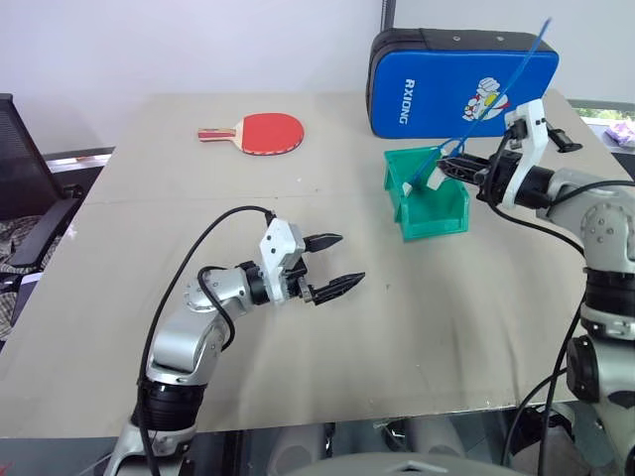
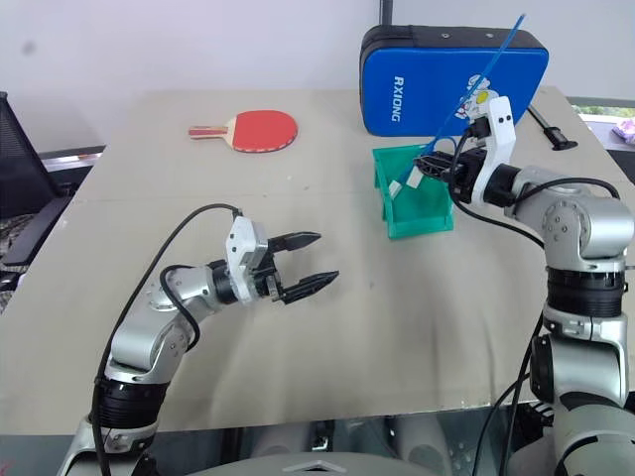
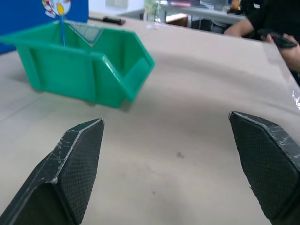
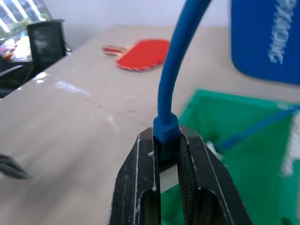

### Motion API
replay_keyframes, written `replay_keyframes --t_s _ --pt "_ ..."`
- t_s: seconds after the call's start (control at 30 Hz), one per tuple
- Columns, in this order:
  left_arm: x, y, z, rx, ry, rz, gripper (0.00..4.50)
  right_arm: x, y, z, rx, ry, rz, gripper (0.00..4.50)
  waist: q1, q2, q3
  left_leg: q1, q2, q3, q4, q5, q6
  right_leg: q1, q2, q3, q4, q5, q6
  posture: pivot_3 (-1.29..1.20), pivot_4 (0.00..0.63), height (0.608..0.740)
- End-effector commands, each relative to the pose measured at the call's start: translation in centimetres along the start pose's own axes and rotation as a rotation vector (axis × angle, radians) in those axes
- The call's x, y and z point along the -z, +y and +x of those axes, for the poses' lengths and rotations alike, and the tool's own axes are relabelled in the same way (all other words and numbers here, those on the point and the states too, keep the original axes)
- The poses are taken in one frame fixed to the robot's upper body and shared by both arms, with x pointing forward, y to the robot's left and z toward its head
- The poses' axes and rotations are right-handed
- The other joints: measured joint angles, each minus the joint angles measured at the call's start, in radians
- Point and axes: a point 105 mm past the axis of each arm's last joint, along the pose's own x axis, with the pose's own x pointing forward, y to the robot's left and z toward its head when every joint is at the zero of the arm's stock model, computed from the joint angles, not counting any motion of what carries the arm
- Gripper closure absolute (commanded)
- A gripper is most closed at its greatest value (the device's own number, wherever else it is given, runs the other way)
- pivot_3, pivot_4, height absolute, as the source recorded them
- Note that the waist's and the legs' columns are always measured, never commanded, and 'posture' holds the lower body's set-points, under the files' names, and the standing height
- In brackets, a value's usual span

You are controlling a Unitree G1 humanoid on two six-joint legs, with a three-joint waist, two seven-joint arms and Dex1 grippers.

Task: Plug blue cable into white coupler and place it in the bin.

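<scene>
Beige table (image 1: 298,327) w/ a green bin (image 1: 433,213) on the right side, red ping-pong paddle (image 1: 260,133) far left-ish, blue RXIONG case (image 1: 437,94) standing at the back edge.

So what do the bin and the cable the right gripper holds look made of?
The bin looks like rigid moulded plastic: uniform green, smooth, faint sheen, sharp folded edges. The blue cable, clamped in the right gripper, seems rubbery plastic sheathing: smooth, glossy, bending in a soft curve, with a thicker moulded boot at the clamped end.
</scene>
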Motion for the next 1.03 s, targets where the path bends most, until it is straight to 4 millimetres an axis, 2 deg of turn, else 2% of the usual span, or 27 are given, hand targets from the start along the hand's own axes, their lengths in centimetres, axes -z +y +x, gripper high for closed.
replay_keyframes --t_s 0.03,0.07,0.1,0.17,0.23,0.33,0.4,0.5,0.57,0.73,0.8,0.93,1.03 --pt "-1.2 -0.1 -0.2 -0.025 -0.053 0.046 0.05 0.7 -1.7 1.4 0.019 0.048 -0.004 4.09 -0.002 0.000 0.000 0.000 0.000 0.000 0.000 0.000 0.000 0.000 0.000 0.000 0.000 0.000 0.000 0.00 0.150 0.731" --pt "-1.2 -0.1 -0.2 -0.030 -0.055 0.047 0.00 1.2 -2.3 1.9 0.035 0.061 0.014 3.67 -0.003 0.000 0.000 0.000 0.000 0.000 0.000 0.000 0.000 0.000 0.000 0.000 0.000 0.000 0.000 0.00 0.150 0.731" --pt "-1.1 -0.1 -0.2 -0.038 -0.059 0.049 0.00 2.0 -2.8 2.4 0.054 0.096 -0.011 3.44 -0.004 0.000 0.000 0.000 0.000 0.000 0.000 0.000 0.000 0.000 0.000 0.001 0.000 0.001 0.002 0.00 0.150 0.731" --pt "-1.2 -0.1 -0.4 -0.060 -0.073 0.045 0.00 2.2 -3.7 2.5 0.072 0.109 -0.021 2.43 -0.004 0.000 0.000 -0.001 0.000 0.000 -0.001 0.000 0.000 -0.001 0.000 0.001 -0.001 0.002 0.004 0.00 0.150 0.731" --pt "-1.2 -0.2 -0.5 -0.076 -0.084 0.038 0.00 1.3 -4.2 1.6 0.079 0.078 -0.038 1.36 0.000 0.000 0.000 -0.002 0.000 0.000 -0.001 0.000 0.000 -0.001 0.000 0.001 -0.001 0.002 0.004 0.00 0.150 0.731" --pt "-1.1 -0.3 -0.7 -0.085 -0.085 0.031 0.00 -0.1 -4.2 -0.6 0.058 0.014 -0.102 0.03 0.009 0.002 0.001 -0.007 0.000 -0.001 -0.001 0.000 0.000 -0.004 -0.002 -0.002 -0.002 0.003 0.004 0.00 0.150 0.731" --pt "-1.1 -0.2 -1.0 -0.094 -0.084 0.024 0.00 -0.7 -3.3 -2.7 0.031 -0.034 -0.210 0.03 0.020 0.002 0.001 -0.009 0.000 -0.003 -0.001 0.000 0.000 -0.004 -0.002 -0.004 -0.004 0.003 0.004 0.00 0.150 0.731" --pt "-0.9 -0.1 -1.4 -0.104 -0.067 0.017 0.00 -1.3 -0.9 -5.7 -0.030 -0.121 -0.242 0.03 0.025 0.002 0.001 -0.009 0.000 -0.006 -0.001 -0.001 0.001 -0.004 -0.002 -0.005 -0.005 0.002 0.005 0.00 0.150 0.731" --pt "-0.5 0.1 -2.0 -0.110 -0.041 -0.004 0.00 -0.5 0.8 -7.8 -0.028 -0.129 -0.315 0.03 0.025 0.002 0.001 -0.009 0.000 -0.007 -0.001 -0.001 0.001 -0.004 -0.002 -0.005 -0.004 0.002 0.005 0.00 0.150 0.731" --pt "0.6 0.4 -4.8 -0.126 0.059 -0.024 0.00 3.3 3.5 -12.1 0.105 -0.058 -0.508 0.03 0.022 0.002 0.002 -0.007 0.001 -0.008 0.000 -0.001 0.001 -0.003 -0.001 -0.006 -0.003 -0.001 0.009 0.00 0.150 0.731" --pt "0.9 0.8 -6.3 -0.151 0.097 -0.036 0.00 5.5 4.3 -13.8 0.134 0.011 -0.555 0.03 0.022 0.002 0.002 -0.006 0.001 -0.008 0.000 -0.001 0.001 -0.003 -0.001 -0.006 -0.002 -0.003 0.009 0.00 0.150 0.731" --pt "1.3 0.6 -8.5 -0.169 0.163 -0.058 0.00 8.9 4.7 -16.9 0.197 0.103 -0.531 0.03 0.023 0.002 0.002 -0.003 0.001 -0.006 0.000 -0.001 0.001 -0.001 -0.001 -0.005 -0.001 -0.005 0.006 0.00 0.150 0.731" --pt "1.4 0.3 -9.3 -0.152 0.185 -0.082 0.00 10.8 4.4 -18.3 0.219 0.180 -0.521 0.03 0.023 0.002 0.002 0.000 0.001 -0.003 0.001 -0.001 0.001 0.000 -0.003 -0.003 -0.001 -0.005 0.006 0.00 0.150 0.731"
